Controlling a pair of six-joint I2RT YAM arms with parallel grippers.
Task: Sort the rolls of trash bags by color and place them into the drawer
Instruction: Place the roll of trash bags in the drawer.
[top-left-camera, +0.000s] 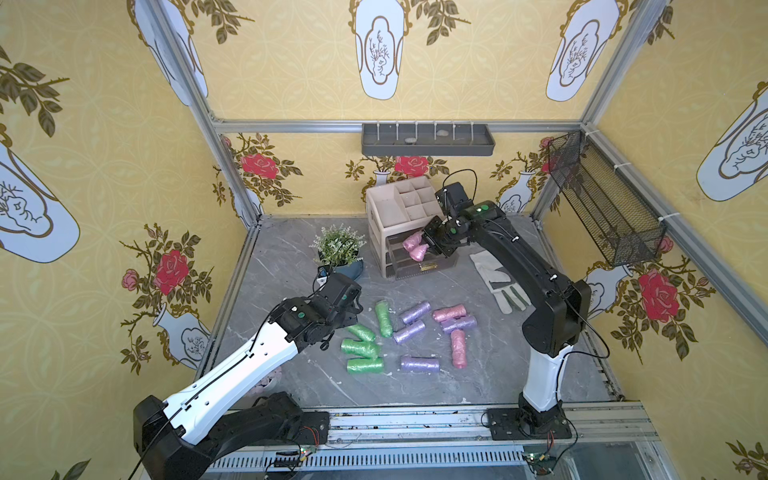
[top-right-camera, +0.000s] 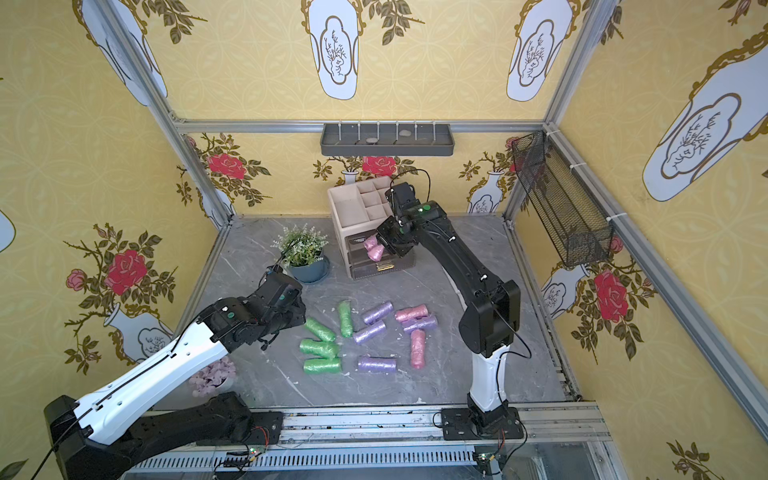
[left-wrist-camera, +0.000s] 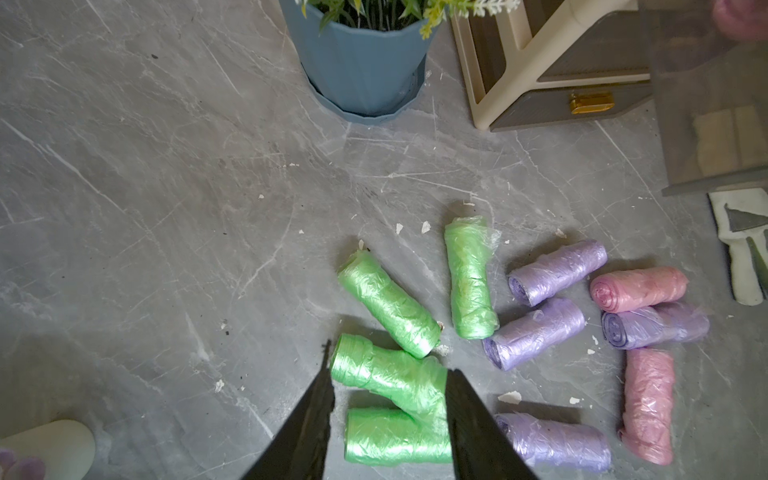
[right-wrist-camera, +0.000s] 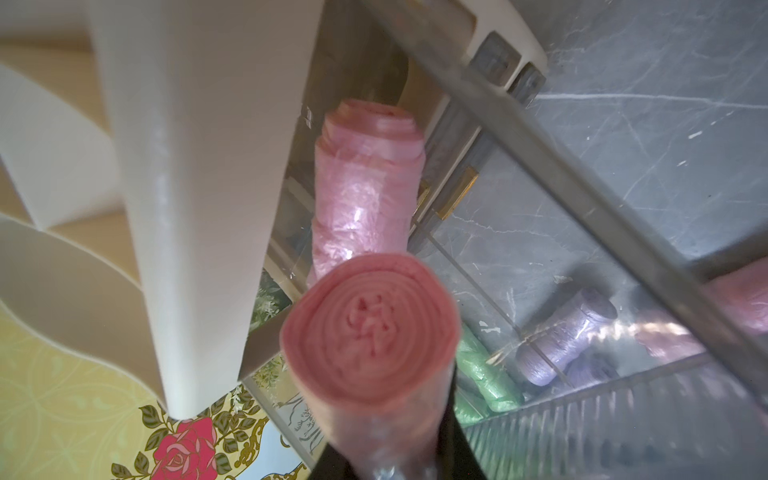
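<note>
Several green (top-left-camera: 365, 365), lilac (top-left-camera: 419, 363) and pink (top-left-camera: 458, 348) rolls of trash bags lie mixed on the grey table. My left gripper (left-wrist-camera: 388, 361) hangs part open, well above the green group (left-wrist-camera: 386, 295). Further back, the clear drawer (top-left-camera: 415, 275) is pulled out of the beige organizer (top-left-camera: 386, 216). My right gripper (right-wrist-camera: 395, 440) is over it, shut on a pink roll (right-wrist-camera: 370, 332) that points into the drawer. Another pink roll (right-wrist-camera: 365, 187) lies inside.
A potted plant (top-left-camera: 338, 249) stands left of the organizer and a work glove (top-left-camera: 496, 282) lies to its right. A lilac flower cluster (top-right-camera: 212, 376) sits under my left arm. A mesh basket (top-left-camera: 602, 203) hangs on the right wall, a grey shelf (top-left-camera: 428, 139) on the back wall.
</note>
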